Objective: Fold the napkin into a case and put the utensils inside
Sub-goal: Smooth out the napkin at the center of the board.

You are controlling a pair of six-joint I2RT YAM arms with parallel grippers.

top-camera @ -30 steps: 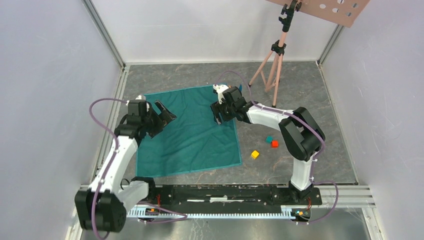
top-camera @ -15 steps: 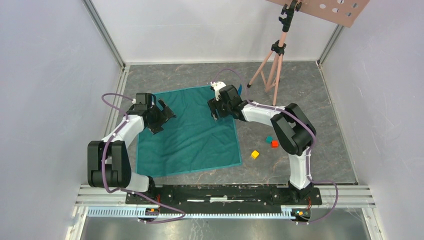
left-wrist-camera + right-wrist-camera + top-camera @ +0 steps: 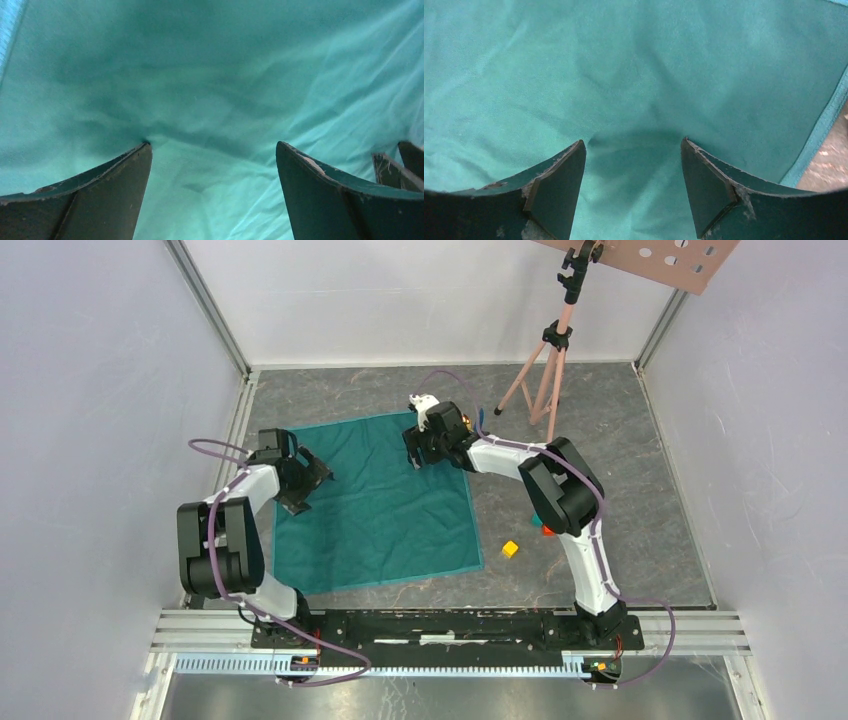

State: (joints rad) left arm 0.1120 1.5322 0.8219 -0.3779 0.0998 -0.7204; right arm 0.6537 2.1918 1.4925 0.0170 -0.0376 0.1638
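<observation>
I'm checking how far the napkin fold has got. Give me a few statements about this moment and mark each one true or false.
1. The napkin lies spread out as one flat square, with no fold made yet. True.
2. The left gripper is shut on the napkin's edge. False: its jaws stand wide apart over the cloth near the left edge and pinch nothing.
3. The right gripper is open over the napkin near its far right corner. True.
4. The yellow cube sits on the napkin. False: it rests on the bare table, just right of the napkin's near right corner.
</observation>
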